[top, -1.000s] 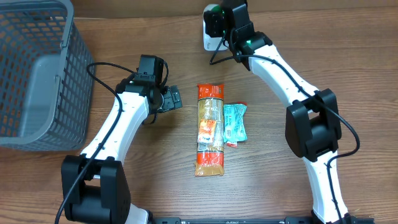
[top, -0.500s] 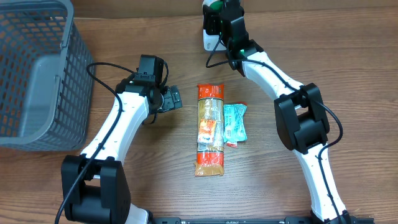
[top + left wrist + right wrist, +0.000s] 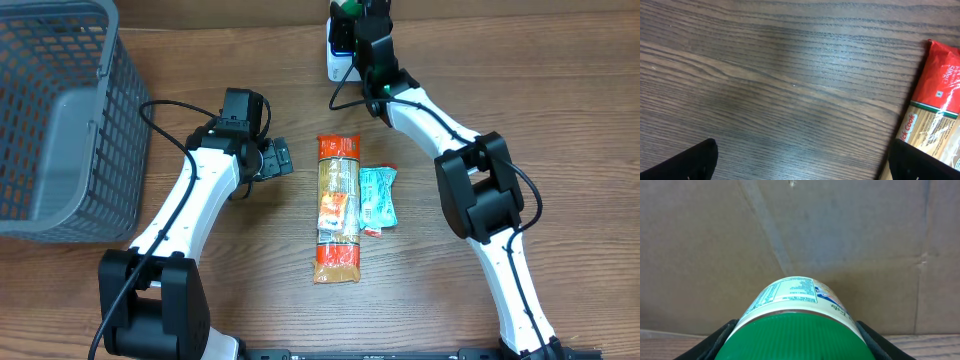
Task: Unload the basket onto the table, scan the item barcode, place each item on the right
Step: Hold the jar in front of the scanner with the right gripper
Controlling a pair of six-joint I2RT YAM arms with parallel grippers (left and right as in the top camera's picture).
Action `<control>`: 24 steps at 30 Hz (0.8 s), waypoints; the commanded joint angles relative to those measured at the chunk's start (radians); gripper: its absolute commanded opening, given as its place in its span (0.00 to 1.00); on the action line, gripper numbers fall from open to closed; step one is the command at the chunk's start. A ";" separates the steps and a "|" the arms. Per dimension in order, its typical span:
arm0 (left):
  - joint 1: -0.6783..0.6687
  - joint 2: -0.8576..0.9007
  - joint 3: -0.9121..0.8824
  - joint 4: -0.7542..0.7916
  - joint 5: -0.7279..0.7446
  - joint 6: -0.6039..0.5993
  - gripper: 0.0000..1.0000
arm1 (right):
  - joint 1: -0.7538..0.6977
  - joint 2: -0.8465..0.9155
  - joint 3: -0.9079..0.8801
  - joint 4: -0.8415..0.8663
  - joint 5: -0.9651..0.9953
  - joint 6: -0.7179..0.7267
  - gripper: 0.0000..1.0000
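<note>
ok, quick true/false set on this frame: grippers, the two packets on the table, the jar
1. The left gripper is open and holds nothing. True.
2. The long orange-and-red pasta packet lies inside the grey mesh basket. False: the pasta packet lies flat on the wooden table, outside the basket.
3. The right gripper is closed on a white labelled jar with a green ribbed lid. True.
4. The small teal sachet sits between the pasta packet and the left arm. False: the sachet lies on the packet's other side, toward the right arm.
</note>
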 commanded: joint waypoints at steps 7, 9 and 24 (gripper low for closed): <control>-0.001 -0.012 0.009 0.001 0.002 -0.004 1.00 | -0.008 0.036 0.032 0.113 0.013 0.007 0.21; -0.001 -0.012 0.009 0.001 0.002 -0.004 1.00 | -0.009 0.036 0.032 0.114 0.013 0.007 0.21; -0.001 -0.012 0.009 0.001 0.002 -0.004 1.00 | -0.010 -0.295 0.032 -0.114 -0.007 -0.082 0.25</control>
